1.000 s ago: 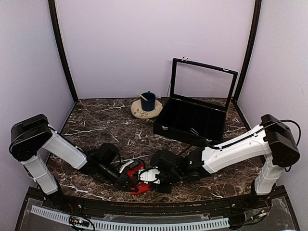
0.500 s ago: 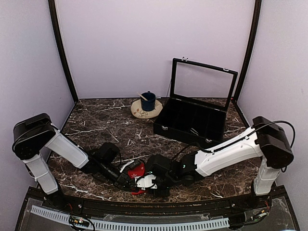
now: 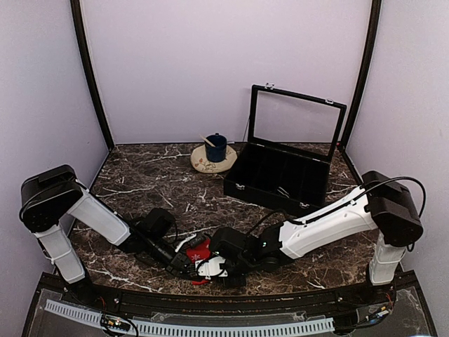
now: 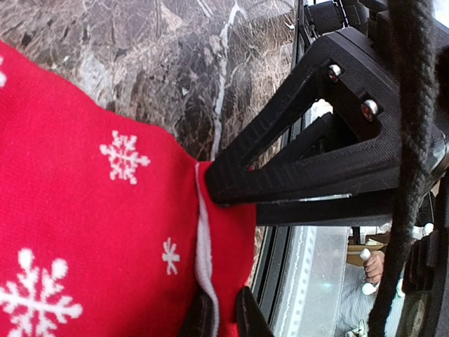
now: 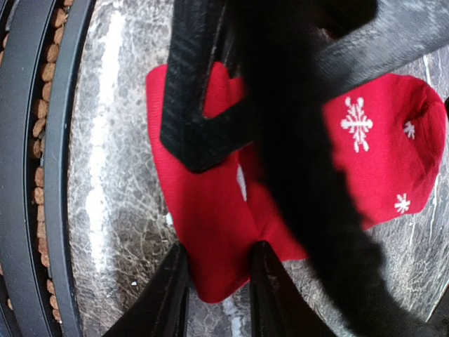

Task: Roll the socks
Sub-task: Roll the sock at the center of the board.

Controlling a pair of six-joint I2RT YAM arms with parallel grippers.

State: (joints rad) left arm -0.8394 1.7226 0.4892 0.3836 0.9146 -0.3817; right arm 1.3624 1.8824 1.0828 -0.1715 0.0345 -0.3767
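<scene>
From above, the red sock (image 3: 200, 248) lies near the tabletop's (image 3: 140, 182) front edge, between my left fingers (image 3: 184, 264) and right fingers (image 3: 210, 268).

At my left wrist, my left fingers (image 4: 247, 323) are pinched nearly together on the red sock's (image 4: 84, 210) white-edged hem.

At my right wrist, my right fingers (image 5: 168, 295) stand half apart astride the red sock's (image 5: 210, 246) folded end; whether they squeeze it I cannot tell.

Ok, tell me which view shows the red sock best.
Right wrist: the red sock lies nearly whole, folded, snowflakes clear. Left wrist gives only a close-up of one edge; top external, a small, mostly hidden red patch.
</scene>
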